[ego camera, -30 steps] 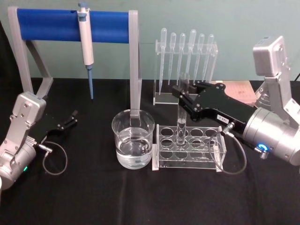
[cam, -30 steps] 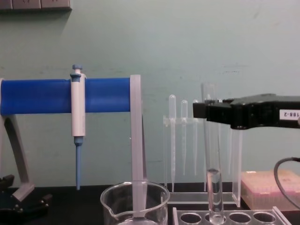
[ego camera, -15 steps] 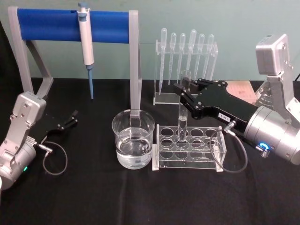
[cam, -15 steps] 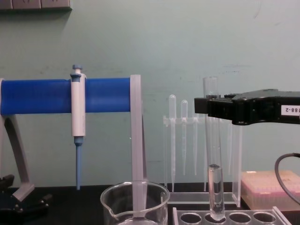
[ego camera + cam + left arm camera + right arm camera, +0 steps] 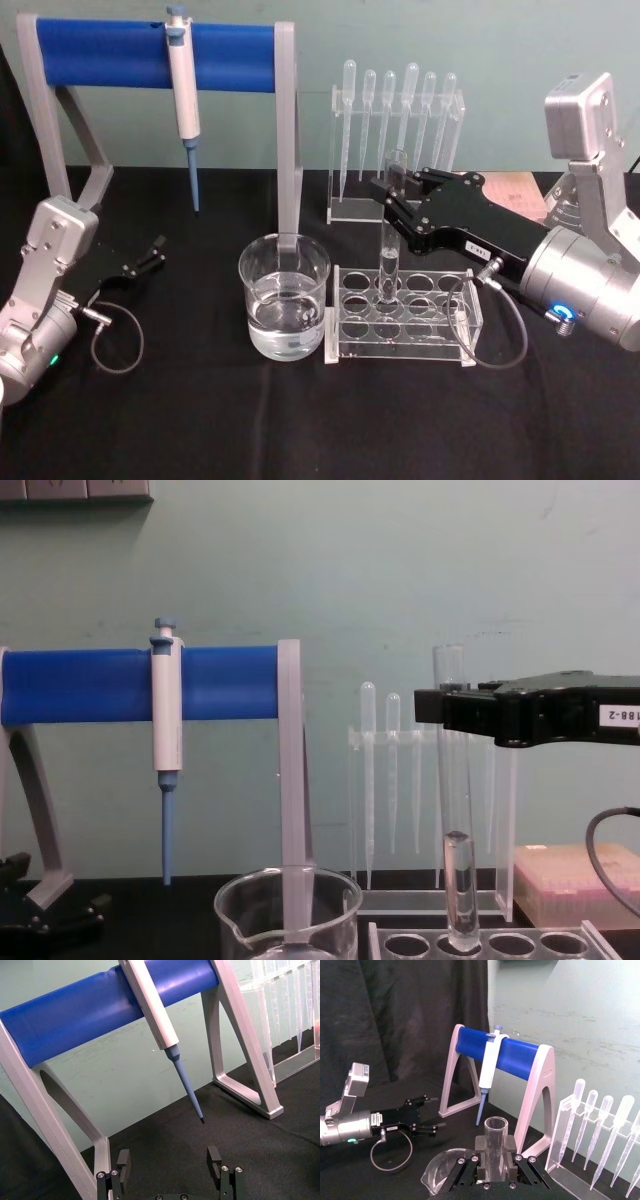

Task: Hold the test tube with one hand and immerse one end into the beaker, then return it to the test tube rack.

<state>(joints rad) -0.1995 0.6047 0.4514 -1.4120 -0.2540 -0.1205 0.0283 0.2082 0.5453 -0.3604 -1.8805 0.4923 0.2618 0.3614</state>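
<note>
while the black right gripper (image 5: pixel 393 196) clamps the long clear glass test tube (image 5: pixel 386 250) near its rim, the rounded end hangs at a hole of the clear plastic rack (image 5: pixel 400 345), beside the wide glass beaker (image 5: pixel 262 295). whether it has been dipped can't be judged; seating and release remain. the left gripper (image 5: pixel 148 255) lies parked on the left, fingers apart.

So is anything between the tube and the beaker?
Only the rack: the test tube, held by the right gripper, seems to have its tip in a hole, so it probably should lift first. The beaker stands open beside the rack.
</note>
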